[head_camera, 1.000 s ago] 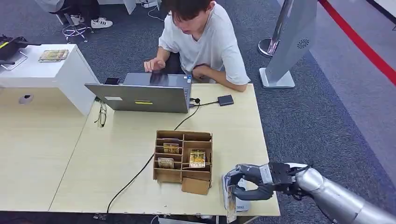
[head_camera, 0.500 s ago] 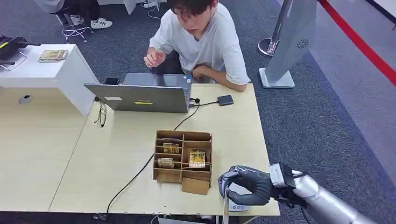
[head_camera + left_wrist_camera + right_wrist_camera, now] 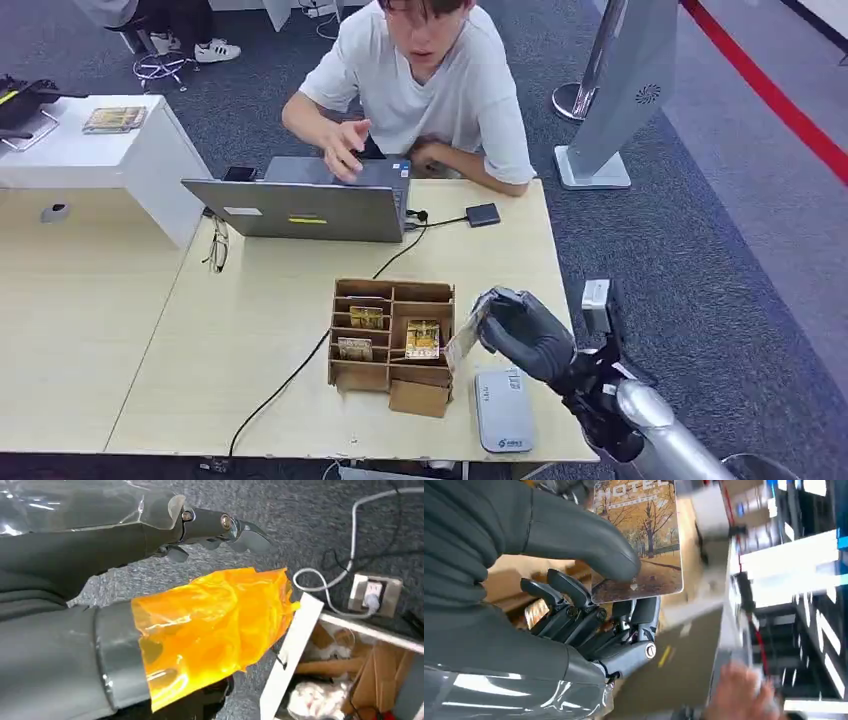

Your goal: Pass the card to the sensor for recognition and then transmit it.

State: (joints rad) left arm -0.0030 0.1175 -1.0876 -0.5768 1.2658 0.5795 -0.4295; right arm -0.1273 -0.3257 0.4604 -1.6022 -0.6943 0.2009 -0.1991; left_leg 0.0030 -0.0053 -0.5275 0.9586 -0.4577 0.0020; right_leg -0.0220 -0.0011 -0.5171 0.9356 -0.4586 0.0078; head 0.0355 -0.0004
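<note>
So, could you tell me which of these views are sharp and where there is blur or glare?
Head view: evenly lit and sharp across the table, though the person's raised hand is slightly smeared. Right wrist view: the card in the right hand is legible, while the background is streaked with motion blur and bright blown-out bands. Left wrist view: sharp, with glare on the clear film over the left hand.

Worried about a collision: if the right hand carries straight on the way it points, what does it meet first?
Hard to say: the right hand has the wooden organizer in its direction, though height is unclear, so whether it would meet the organizer or pass over it can't be told.
</note>
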